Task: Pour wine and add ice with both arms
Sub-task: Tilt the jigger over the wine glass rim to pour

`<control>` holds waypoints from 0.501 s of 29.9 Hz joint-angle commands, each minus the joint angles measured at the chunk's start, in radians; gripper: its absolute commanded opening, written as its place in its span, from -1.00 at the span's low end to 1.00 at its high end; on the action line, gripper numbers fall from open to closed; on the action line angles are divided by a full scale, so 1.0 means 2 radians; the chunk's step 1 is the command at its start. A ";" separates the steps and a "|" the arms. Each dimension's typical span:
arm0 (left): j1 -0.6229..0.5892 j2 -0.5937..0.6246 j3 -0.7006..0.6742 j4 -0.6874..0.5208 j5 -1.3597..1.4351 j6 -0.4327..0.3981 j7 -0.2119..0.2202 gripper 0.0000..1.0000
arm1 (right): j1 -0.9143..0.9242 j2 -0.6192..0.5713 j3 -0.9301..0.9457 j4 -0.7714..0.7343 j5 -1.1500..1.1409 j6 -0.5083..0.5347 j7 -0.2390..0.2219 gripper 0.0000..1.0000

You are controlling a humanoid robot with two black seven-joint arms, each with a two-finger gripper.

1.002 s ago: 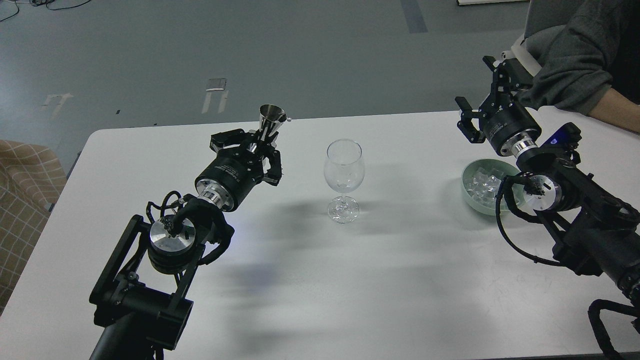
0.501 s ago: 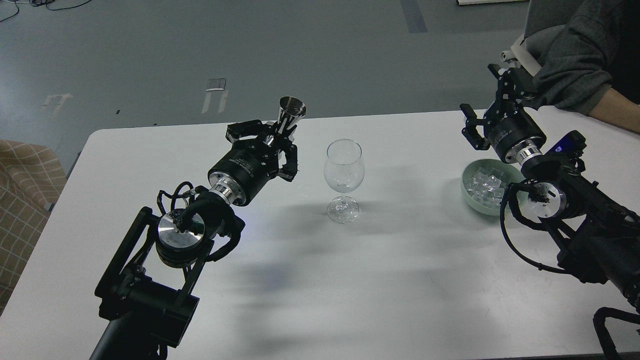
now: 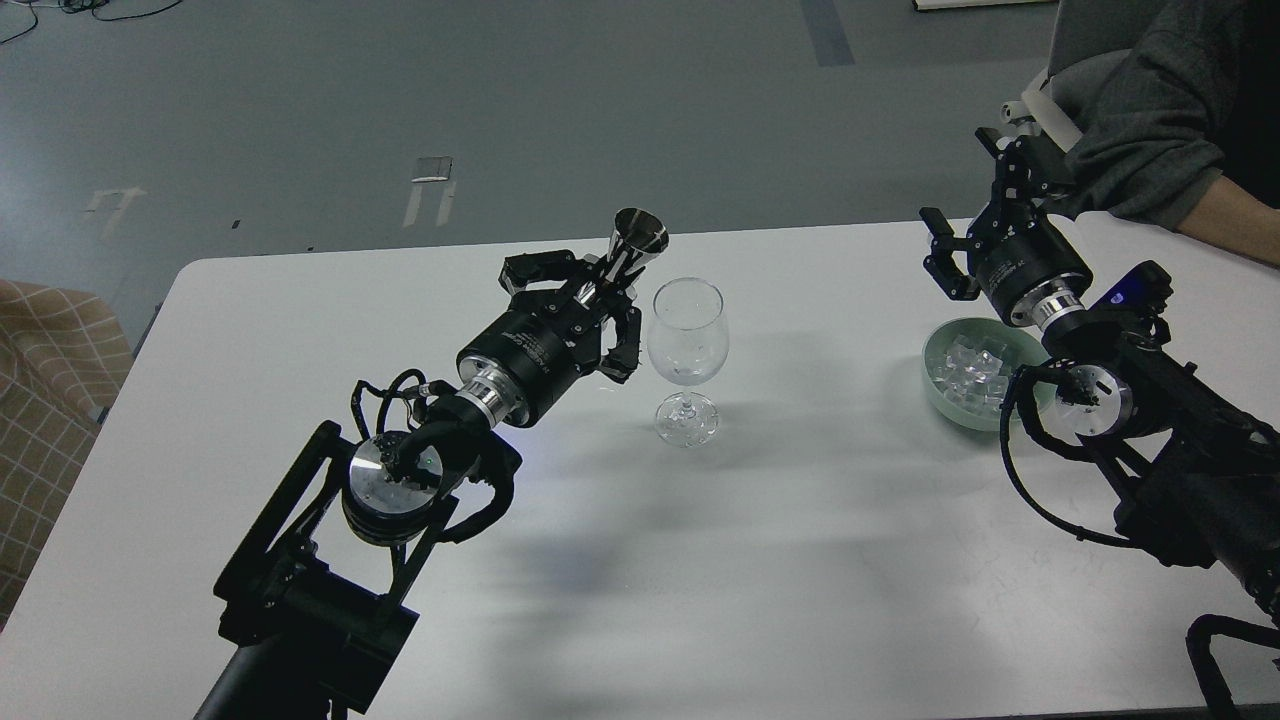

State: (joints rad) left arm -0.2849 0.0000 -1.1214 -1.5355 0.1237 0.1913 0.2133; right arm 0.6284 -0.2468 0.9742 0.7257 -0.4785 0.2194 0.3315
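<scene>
At the middle of the table, the left gripper is gripping a metal jigger just left of the wine glass. The right gripper is hanging spread, empty, beyond the bowl holding the ice (far right).

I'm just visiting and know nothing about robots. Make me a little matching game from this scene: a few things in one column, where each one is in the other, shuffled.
Things:
1. metal jigger
2. wine glass
3. ice
4. grey-sleeved arm

Places:
A. in the pale green bowl
B. far right edge of the table
C. held in the left gripper
D. standing mid-table

Pairs: 1-C, 2-D, 3-A, 4-B
</scene>
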 commanded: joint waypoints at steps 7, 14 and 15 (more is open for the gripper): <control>0.001 0.000 0.000 -0.002 0.039 -0.001 -0.002 -0.76 | -0.001 0.000 0.000 0.000 0.000 0.000 0.000 1.00; 0.001 0.000 0.001 -0.004 0.069 -0.010 -0.002 -0.76 | -0.001 0.000 0.000 0.000 0.000 0.000 0.000 1.00; 0.001 0.000 0.001 -0.004 0.069 -0.010 -0.002 -0.76 | -0.001 0.000 0.000 0.000 0.000 0.000 0.000 1.00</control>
State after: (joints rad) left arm -0.2839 0.0000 -1.1200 -1.5399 0.2486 0.1743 0.2102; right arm 0.6274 -0.2470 0.9742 0.7257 -0.4786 0.2194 0.3314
